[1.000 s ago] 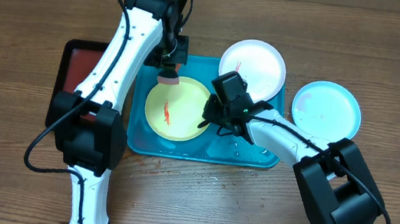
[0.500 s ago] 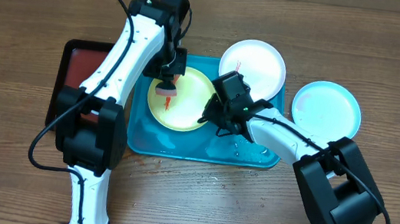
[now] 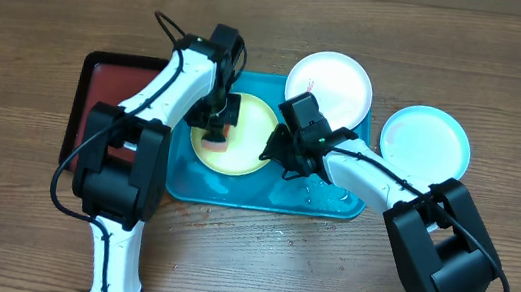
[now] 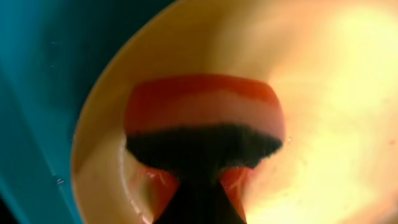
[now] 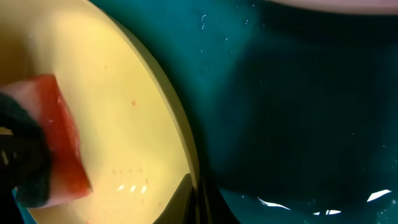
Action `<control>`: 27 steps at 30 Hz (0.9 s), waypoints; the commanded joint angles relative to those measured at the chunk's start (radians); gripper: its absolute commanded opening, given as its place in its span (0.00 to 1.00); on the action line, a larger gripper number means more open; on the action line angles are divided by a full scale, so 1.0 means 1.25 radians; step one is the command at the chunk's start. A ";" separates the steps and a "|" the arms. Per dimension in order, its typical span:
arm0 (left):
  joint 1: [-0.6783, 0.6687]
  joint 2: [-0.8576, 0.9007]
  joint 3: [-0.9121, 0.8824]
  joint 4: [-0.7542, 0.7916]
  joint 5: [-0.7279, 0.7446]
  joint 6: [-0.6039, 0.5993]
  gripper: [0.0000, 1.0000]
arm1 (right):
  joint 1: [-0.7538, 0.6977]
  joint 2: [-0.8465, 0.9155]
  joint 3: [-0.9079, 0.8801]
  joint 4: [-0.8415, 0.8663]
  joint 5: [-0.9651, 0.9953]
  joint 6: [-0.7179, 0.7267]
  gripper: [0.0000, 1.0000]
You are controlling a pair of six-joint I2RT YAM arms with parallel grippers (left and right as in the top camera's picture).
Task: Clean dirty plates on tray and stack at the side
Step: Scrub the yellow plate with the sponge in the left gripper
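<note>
The yellow-green plate (image 3: pixel 247 134) lies in the turquoise tray (image 3: pixel 264 195). My left gripper (image 3: pixel 214 128) is shut on a red, pink and dark sponge (image 3: pixel 213 142) and presses it onto the plate's left half. In the left wrist view the sponge (image 4: pixel 202 115) fills the middle, against the plate (image 4: pixel 336 112). My right gripper (image 3: pixel 271 153) is shut on the plate's right rim (image 5: pixel 186 155), one finger on each side. A white plate (image 3: pixel 329 84) with a red smear rests over the tray's back right corner. The light blue plate (image 3: pixel 426 140) lies on the table to the right.
A dark red, black-rimmed tray (image 3: pixel 96 94) sits left of the turquoise one, partly under my left arm. Water glints on the tray floor (image 5: pixel 298 112) to the right of the yellow-green plate. Bare wooden table surrounds both trays.
My left gripper came down and toward the front with the sponge, onto the yellow-green plate and over its red smear. The plate shifted slightly toward the back. My right gripper stayed at the rim.
</note>
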 commanded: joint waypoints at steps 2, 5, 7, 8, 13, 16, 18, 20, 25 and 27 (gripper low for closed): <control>-0.016 0.009 -0.064 0.011 0.001 0.048 0.04 | -0.002 0.014 -0.005 -0.020 -0.017 -0.016 0.04; -0.022 0.009 -0.068 0.011 0.073 0.124 0.04 | -0.002 0.014 -0.005 -0.020 -0.017 -0.016 0.04; -0.023 0.008 -0.065 0.012 0.184 0.216 0.04 | -0.002 0.014 -0.005 -0.020 -0.017 -0.016 0.04; -0.023 0.008 -0.064 0.012 0.245 0.265 0.04 | -0.002 0.014 -0.005 -0.020 -0.017 -0.016 0.04; -0.023 0.008 -0.064 0.017 0.440 0.393 0.04 | -0.002 0.014 -0.005 -0.020 -0.017 -0.028 0.04; -0.021 0.008 -0.064 0.026 0.391 0.379 0.04 | -0.002 0.014 -0.005 -0.020 -0.017 -0.028 0.04; -0.018 0.008 -0.064 0.035 0.286 0.310 0.04 | -0.002 0.014 -0.005 -0.020 -0.017 -0.029 0.04; -0.015 0.008 -0.063 0.042 0.139 0.199 0.04 | -0.002 0.014 -0.005 -0.020 -0.017 -0.029 0.04; -0.014 0.008 -0.034 0.029 -0.143 0.000 0.04 | -0.002 0.014 -0.005 -0.020 -0.017 -0.028 0.04; -0.014 0.008 -0.013 0.024 -0.185 -0.023 0.04 | -0.002 0.014 -0.005 -0.021 -0.017 -0.029 0.04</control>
